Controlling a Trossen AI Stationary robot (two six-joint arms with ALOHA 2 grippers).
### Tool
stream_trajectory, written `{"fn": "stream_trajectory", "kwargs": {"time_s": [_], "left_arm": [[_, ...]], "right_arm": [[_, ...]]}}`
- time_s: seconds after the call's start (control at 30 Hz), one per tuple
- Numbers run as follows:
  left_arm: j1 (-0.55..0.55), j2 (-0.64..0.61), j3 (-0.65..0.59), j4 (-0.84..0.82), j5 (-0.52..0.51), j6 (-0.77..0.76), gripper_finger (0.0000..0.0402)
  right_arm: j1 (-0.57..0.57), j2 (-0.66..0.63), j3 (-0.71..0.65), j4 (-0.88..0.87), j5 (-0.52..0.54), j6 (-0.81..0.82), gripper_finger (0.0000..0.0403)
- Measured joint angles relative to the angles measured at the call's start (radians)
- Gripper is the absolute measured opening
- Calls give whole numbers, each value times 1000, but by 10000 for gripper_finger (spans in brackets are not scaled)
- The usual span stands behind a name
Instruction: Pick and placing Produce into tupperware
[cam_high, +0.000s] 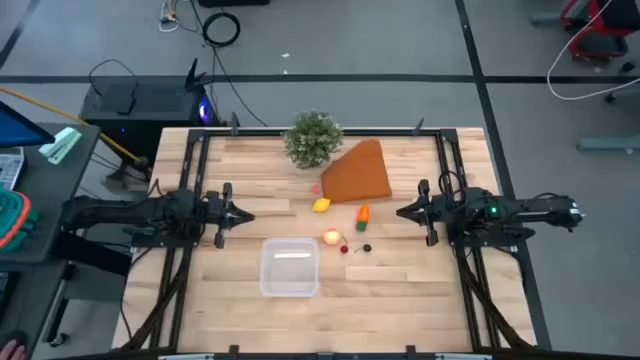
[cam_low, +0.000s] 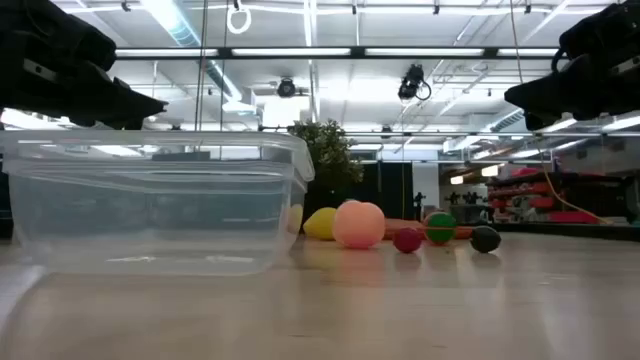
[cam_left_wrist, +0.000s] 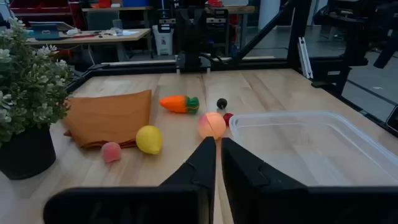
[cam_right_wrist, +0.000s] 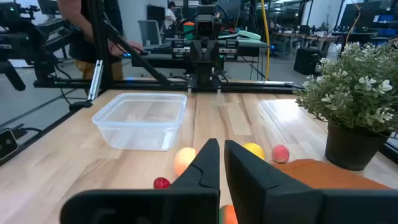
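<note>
- Produce lies loose on the desk (cam_high: 400, 285) between the two arms, none of it held and none in the tupperware (cam_high: 290, 267).
- Left gripper (cam_high: 243, 215) hangs at the desk's left side, its fingers closed together with only a thin slit between them and nothing in them.
- Right gripper (cam_high: 402, 212) hangs at the right side facing the left one, its fingers likewise nearly shut and holding nothing.
- Peach-pink ball (cam_high: 332, 238) sits just beside the tupperware's far right corner, with a small red bit (cam_high: 344, 248) and a dark bit (cam_high: 366, 248) near it.
- Orange carrot (cam_high: 363, 213) with its green top lies a little farther back, and the yellow lemon (cam_high: 321, 205) lies close to the big orange-brown wedge (cam_high: 358, 173).
- A small pink ball (cam_left_wrist: 111, 151) rests right at the wedge's edge, next to the lemon.
- The tupperware stands upright and clear, toward the desk's near middle.
- A bushy green plant (cam_high: 313, 138) stands at the far edge, beside the wedge.
</note>
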Motion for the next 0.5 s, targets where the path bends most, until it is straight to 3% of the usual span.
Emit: {"fn": "stream_trajectory", "kwargs": {"time_s": [0.5], "left_arm": [[0, 0, 0, 0, 0, 0, 23]], "right_arm": [[0, 0, 0, 0, 0, 0, 0]]}}
